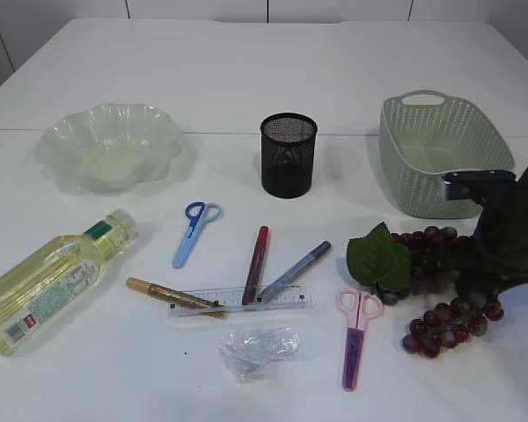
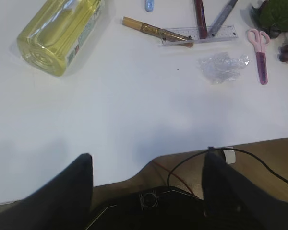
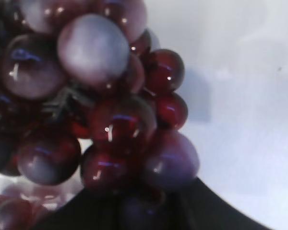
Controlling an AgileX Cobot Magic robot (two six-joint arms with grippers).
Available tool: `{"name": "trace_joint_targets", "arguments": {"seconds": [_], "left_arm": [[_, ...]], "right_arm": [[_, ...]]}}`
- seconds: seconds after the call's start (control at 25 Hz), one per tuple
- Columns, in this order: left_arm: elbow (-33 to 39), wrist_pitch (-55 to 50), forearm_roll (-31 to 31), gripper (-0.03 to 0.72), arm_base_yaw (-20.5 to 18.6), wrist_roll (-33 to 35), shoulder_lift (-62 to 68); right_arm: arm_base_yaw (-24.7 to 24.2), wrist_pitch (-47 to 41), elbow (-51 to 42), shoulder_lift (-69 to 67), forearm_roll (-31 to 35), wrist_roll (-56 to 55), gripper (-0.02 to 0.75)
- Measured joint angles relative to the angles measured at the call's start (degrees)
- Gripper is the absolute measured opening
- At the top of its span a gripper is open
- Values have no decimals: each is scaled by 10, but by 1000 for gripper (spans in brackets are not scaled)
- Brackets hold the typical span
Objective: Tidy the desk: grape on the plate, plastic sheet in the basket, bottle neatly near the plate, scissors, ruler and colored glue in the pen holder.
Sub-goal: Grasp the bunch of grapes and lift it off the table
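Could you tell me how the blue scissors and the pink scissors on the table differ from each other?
The blue scissors lie near the middle-left of the table, below the plate; the pink scissors lie further right, beside the grapes. The blue scissors are tilted, with handles pointing away from the camera toward the pen holder; the pink scissors lie nearly straight. The pink pair looks somewhat longer. Both lie flat and closed, outside the pen holder.

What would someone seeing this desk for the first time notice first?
Probably the right gripper pressed down onto the dark red grape bunch with its green leaf at the right edge of the desk; the berries fill the right wrist view. Next, the big yellow bottle lying on its side at the far left, in front of the pale green plate. Between them sits a clutter of glue pens, a ruler and two pairs of scissors.
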State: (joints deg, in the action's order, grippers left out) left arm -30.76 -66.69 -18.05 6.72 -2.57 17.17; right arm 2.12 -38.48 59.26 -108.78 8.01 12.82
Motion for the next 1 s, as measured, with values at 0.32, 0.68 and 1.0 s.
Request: {"name": "trace_joint_targets", "arguments": {"seconds": [0.32,0.68,1.0], "left_arm": [[0,1,-8,488,0,0,0],[0,1,-10,487,0,0,0],[0,-26,-13,487,0,36,5]], "right_arm": [[0,-70,28,67,0,0,195],[0,-124,28,147,24,0,192],[13,-162,28,214,31,1,191]]}}
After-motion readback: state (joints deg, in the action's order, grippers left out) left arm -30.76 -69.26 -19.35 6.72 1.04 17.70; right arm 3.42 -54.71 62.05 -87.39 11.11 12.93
